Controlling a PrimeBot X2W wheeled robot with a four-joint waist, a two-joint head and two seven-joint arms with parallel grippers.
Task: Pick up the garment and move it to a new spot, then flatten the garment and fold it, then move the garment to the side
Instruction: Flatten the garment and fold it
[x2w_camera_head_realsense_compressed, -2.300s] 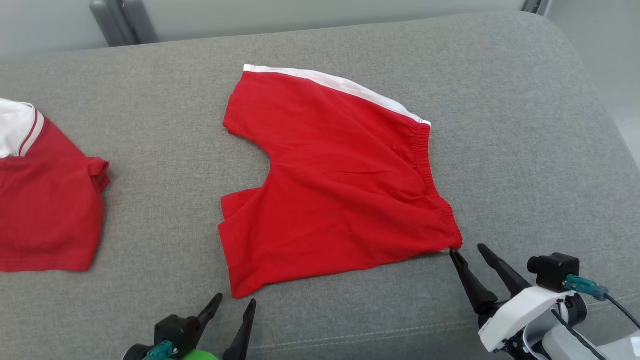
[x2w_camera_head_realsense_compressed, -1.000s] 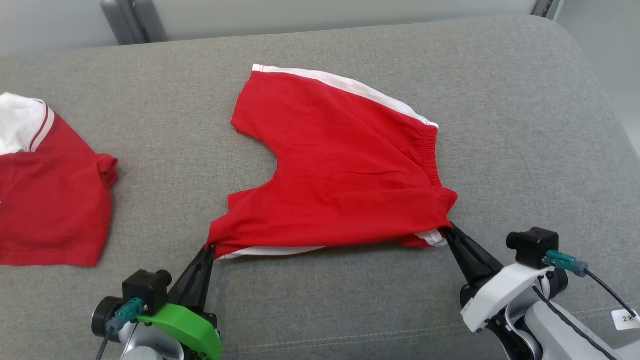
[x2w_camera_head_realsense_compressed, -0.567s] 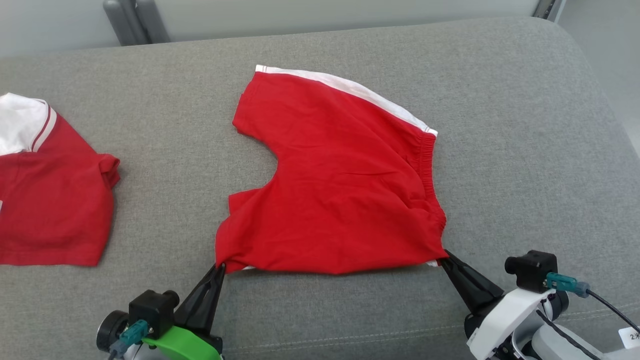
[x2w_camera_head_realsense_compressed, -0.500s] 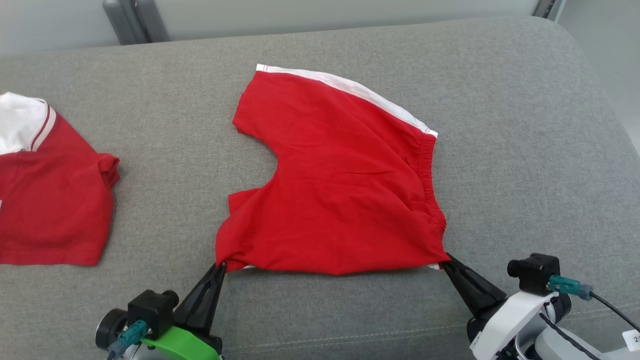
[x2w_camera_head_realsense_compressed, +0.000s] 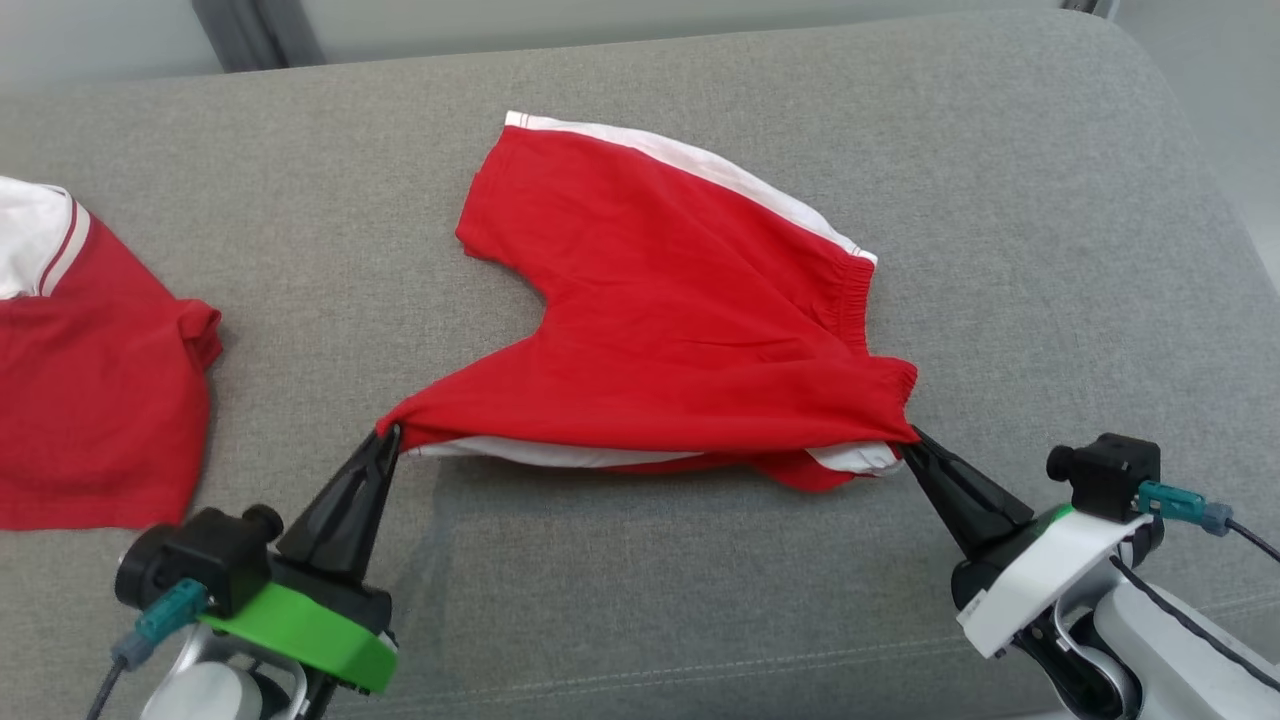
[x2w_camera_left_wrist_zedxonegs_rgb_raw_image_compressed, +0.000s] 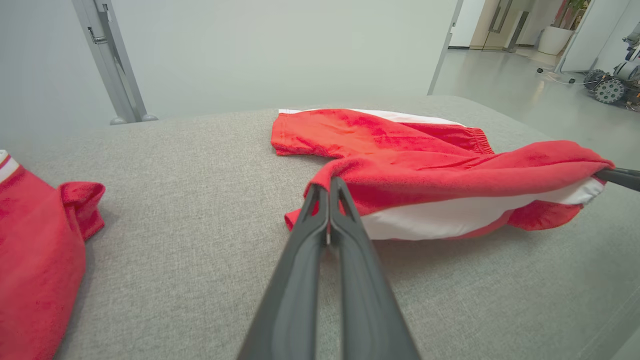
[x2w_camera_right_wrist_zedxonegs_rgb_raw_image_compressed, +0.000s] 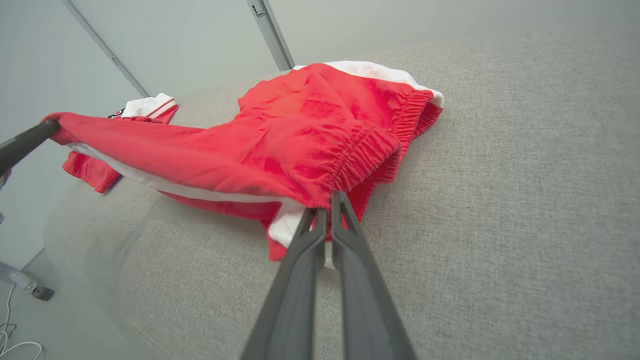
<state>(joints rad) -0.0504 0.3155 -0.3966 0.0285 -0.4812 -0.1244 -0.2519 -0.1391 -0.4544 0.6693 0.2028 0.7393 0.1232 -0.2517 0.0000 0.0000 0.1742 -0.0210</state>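
The garment (x2w_camera_head_realsense_compressed: 660, 310) is a pair of red shorts with a white side stripe and an elastic waistband, lying on the grey cushion (x2w_camera_head_realsense_compressed: 640, 580). Its near edge is lifted off the cushion and stretched between my two grippers. My left gripper (x2w_camera_head_realsense_compressed: 388, 432) is shut on the near leg hem corner (x2w_camera_left_wrist_zedxonegs_rgb_raw_image_compressed: 325, 182). My right gripper (x2w_camera_head_realsense_compressed: 908, 437) is shut on the near waistband corner (x2w_camera_right_wrist_zedxonegs_rgb_raw_image_compressed: 327, 197). The far half of the garment (x2w_camera_left_wrist_zedxonegs_rgb_raw_image_compressed: 370, 130) still rests flat. A white side stripe shows under the raised edge (x2w_camera_right_wrist_zedxonegs_rgb_raw_image_compressed: 165, 187).
A second red garment with a white collar (x2w_camera_head_realsense_compressed: 90, 400) lies at the cushion's left edge, also seen as the red cloth (x2w_camera_left_wrist_zedxonegs_rgb_raw_image_compressed: 35, 260). A grey metal post (x2w_camera_left_wrist_zedxonegs_rgb_raw_image_compressed: 112, 65) stands behind the cushion. The cushion's right end curves down (x2w_camera_head_realsense_compressed: 1200, 200).
Both grippers have lifted the near edge of the garment and drawn it away from the front, folding it toward the far half. The head camera shifted slightly.
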